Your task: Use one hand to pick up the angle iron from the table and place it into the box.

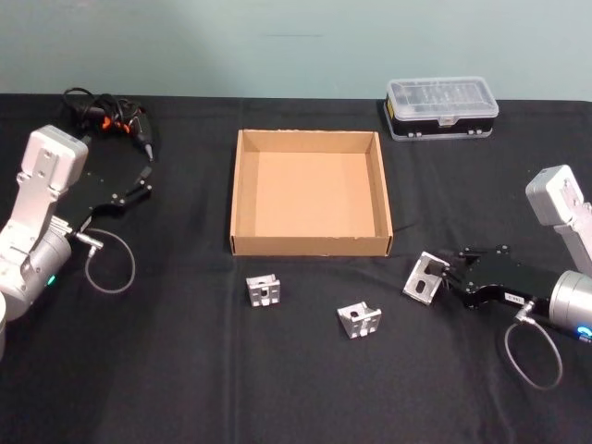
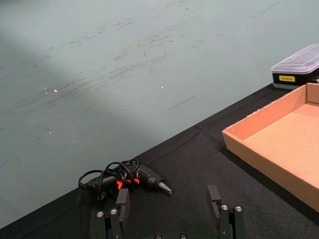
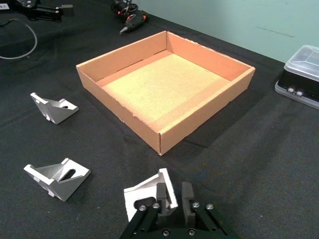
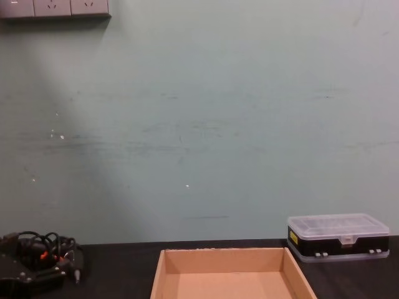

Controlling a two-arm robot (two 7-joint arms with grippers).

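My right gripper (image 1: 445,276) is closing on a silver angle iron (image 1: 424,278) low over the black table (image 1: 166,370), just off the front right corner of the tan box (image 1: 310,245). In the right wrist view its fingers (image 3: 160,195) stand either side of one wall of that angle iron (image 3: 144,193); whether the piece touches the table I cannot tell. Two more angle irons lie in front of the box, one (image 1: 264,290) to the left and one (image 1: 359,320) in the middle. The box (image 3: 199,119) holds nothing. My left gripper (image 1: 139,188) stands open at the far left.
A clear-lidded plastic case (image 1: 441,108) sits behind the box's right corner. A black glue gun with a coiled cord (image 1: 116,116) lies at the back left, just beyond the left gripper (image 2: 168,201). A grey cable loops by each arm.
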